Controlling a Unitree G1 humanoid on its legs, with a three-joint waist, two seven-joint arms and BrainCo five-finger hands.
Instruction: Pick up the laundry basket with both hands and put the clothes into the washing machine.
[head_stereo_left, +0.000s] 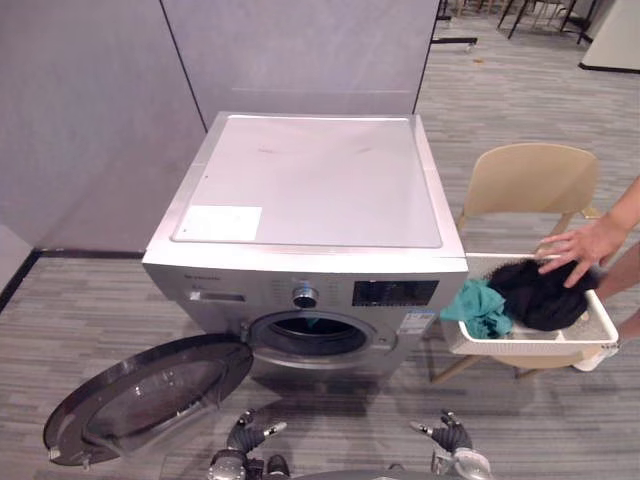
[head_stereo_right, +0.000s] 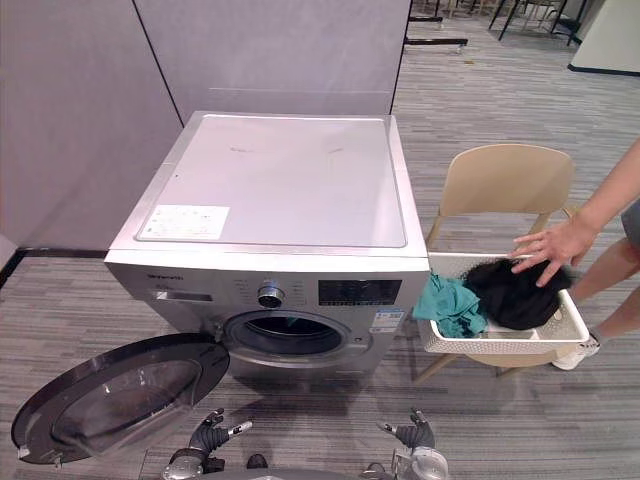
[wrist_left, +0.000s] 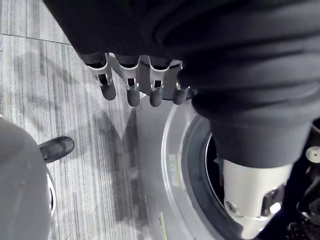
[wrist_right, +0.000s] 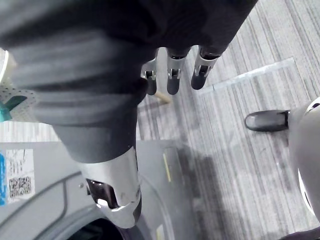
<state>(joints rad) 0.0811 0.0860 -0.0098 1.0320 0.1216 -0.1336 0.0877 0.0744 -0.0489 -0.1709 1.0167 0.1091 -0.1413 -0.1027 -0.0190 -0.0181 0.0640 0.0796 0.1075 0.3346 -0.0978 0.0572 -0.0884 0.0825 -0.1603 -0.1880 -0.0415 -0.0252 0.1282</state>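
A white laundry basket (head_stereo_left: 520, 348) rests on a beige chair (head_stereo_left: 530, 180) to the right of the washing machine (head_stereo_left: 310, 180). In it lie a teal garment (head_stereo_left: 482, 308) and a black garment (head_stereo_left: 540, 292). A person's hand (head_stereo_left: 580, 248) lies on the black one. The machine's round door (head_stereo_left: 150, 395) hangs open to the lower left, and a bit of teal shows inside the drum (head_stereo_left: 308, 335). My left hand (head_stereo_left: 243, 437) and right hand (head_stereo_left: 450, 437) hang low in front of the machine, far from the basket. Both are open and empty, with relaxed fingers (wrist_left: 130, 85) (wrist_right: 172, 75).
Grey partition panels (head_stereo_left: 90, 120) stand behind and to the left of the machine. Striped grey floor (head_stereo_left: 560, 420) lies between me and the chair. The open door takes up the floor at the lower left.
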